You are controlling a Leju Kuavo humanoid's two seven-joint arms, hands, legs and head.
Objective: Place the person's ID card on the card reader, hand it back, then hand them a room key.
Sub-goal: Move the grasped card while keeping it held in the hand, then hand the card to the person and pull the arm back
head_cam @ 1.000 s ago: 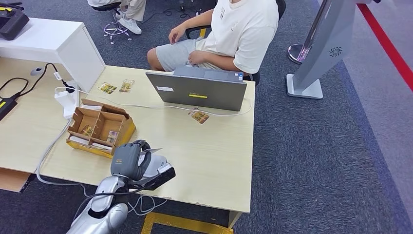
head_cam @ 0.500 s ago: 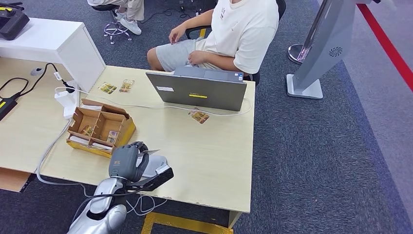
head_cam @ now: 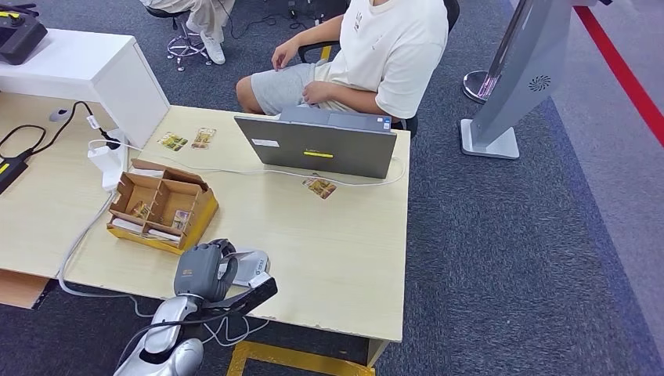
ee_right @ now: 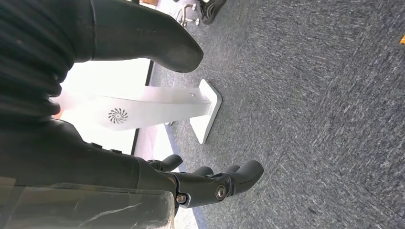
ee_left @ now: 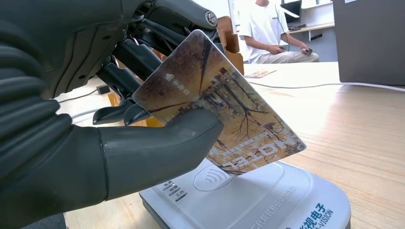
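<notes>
Left hand [ee_left: 95, 143] pinches the brown tree-printed plastic ID card [ee_left: 219, 114] between thumb and fingers, tilted, its low corner just above the white card reader [ee_left: 248, 200] at the pale wooden surface's [head_cam: 329, 235] near edge. Right hand [ee_right: 143, 176] hangs empty, fingers loosely apart.

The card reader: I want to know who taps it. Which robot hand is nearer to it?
Left. The left hand holds the card tilted just above the card reader. The right hand hangs empty over grey carpet, away from the table.
</notes>
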